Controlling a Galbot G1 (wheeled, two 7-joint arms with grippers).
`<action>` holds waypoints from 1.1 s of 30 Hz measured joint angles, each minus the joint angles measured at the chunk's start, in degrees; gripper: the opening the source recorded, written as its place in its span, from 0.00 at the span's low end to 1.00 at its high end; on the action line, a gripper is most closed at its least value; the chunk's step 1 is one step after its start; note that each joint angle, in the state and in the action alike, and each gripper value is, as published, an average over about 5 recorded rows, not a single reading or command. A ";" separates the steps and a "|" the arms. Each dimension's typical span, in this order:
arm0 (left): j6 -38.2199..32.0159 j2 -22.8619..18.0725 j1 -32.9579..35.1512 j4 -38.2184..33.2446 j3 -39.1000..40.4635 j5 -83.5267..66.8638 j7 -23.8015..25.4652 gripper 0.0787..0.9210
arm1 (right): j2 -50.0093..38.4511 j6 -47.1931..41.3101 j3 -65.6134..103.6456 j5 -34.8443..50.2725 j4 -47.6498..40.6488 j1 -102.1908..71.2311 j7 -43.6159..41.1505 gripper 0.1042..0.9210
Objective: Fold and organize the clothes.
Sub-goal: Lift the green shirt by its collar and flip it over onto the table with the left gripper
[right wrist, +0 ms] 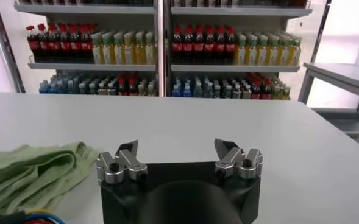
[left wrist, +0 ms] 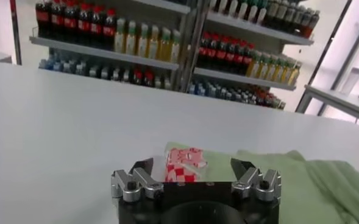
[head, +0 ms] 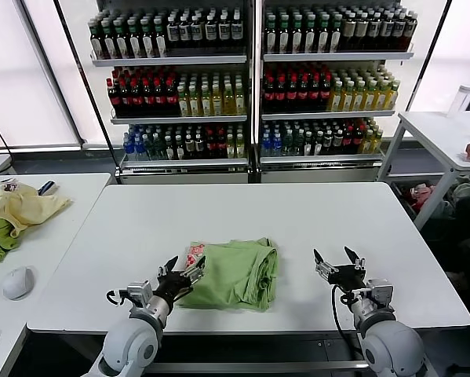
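Folded T-shirt (head: 236, 274) mid-table, left gripper (head: 183, 272) fingers spread beside it, right gripper (head: 339, 260) spread, apart

You see soft, creased matt cotton in the T-shirt (head: 238, 273), a smooth matt table (head: 297, 220), and black fingertips on brushed metal links.

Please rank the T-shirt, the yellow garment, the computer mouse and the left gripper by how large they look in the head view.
1. T-shirt, clearly largest.
2. Yellow garment, partly cut off by the picture edge.
3. Left gripper.
4. Mouse, clearly smallest.
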 measured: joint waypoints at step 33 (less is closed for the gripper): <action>4.82 -2.83 0.23 2.62 -6.30 -25.15 3.93 0.11 | -1.04 -0.48 2.83 0.88 3.13 -2.65 0.28 0.88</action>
